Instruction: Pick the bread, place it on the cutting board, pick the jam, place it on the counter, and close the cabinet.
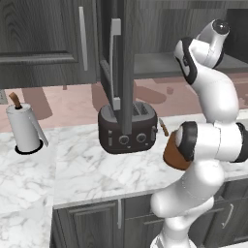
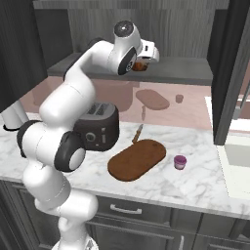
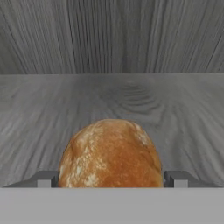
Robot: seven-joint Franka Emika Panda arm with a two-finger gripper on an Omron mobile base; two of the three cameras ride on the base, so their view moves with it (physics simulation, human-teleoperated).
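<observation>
The golden-brown bread (image 3: 109,153) sits between my fingertips on the grey shelf inside the upper cabinet (image 2: 171,73). My gripper (image 3: 110,179) is shut on it, each finger pressing one side. From the right base view the gripper (image 2: 142,61) reaches into the cabinet with the bread (image 2: 140,67) just under the hand. The reddish-brown cutting board (image 2: 136,158) lies on the white marble counter (image 2: 195,185), and the arm partly hides the cutting board (image 1: 170,154) in the left base view. The small pink-purple jam (image 2: 180,161) stands on the counter right of the board.
An open cabinet door (image 1: 127,68) hangs edge-on above the dark toaster (image 1: 128,128); the other open door (image 2: 229,73) is at the right. A paper towel holder (image 1: 26,128) stands far left. A sink (image 2: 239,158) lies at the right.
</observation>
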